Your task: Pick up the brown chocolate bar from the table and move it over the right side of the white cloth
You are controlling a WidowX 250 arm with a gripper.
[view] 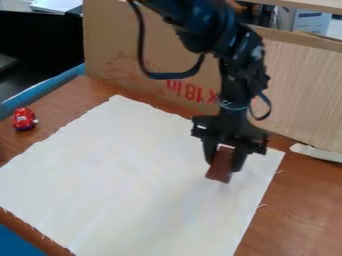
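The gripper (223,167) hangs over the right part of a white cloth, near the cloth's right edge. It is shut on a reddish-brown block (220,171), whose lower end sticks out below the fingertips. Whether the block touches the cloth, I cannot tell. The white cloth (127,175) lies spread on the brown wooden table, with frayed edges.
A small red toy car (24,119) stands on the table (300,215) at the far left. Behind the cloth rises a cardboard wall (113,60). A white strip (316,152) lies at the right by the cardboard's foot.
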